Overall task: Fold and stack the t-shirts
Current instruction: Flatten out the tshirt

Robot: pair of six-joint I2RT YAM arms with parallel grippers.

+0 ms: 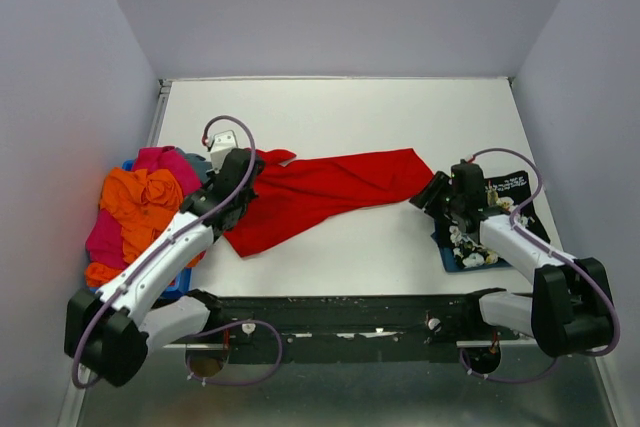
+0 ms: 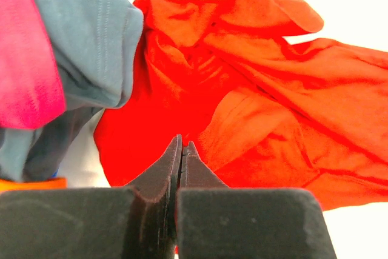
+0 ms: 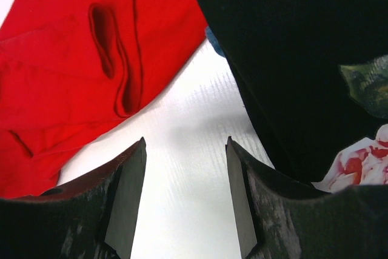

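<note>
Far left, the orange t-shirt (image 1: 140,202), magenta-pink t-shirt (image 1: 160,159) and teal-grey t-shirt (image 2: 85,34) lay heaped. Beside them my left gripper (image 1: 238,175) had its jaws pressed together at the crumpled end of the red t-shirt (image 1: 330,192); I could not tell whether cloth was caught. That shirt stretched rightward across the table (image 1: 350,117) to my right gripper (image 3: 186,144), jaws apart over bare tabletop, the black floral t-shirt (image 3: 291,59) just right of it.

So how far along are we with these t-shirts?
Done: only the black floral tee and a blue one under it look folded, lying flat on the right. In hand: the red tee is stretched out unfolded across the table, left gripper shut at its end, right gripper open over bare table beside it. To do: the crumpled heap of orange, pink, grey and blue tees.
</note>
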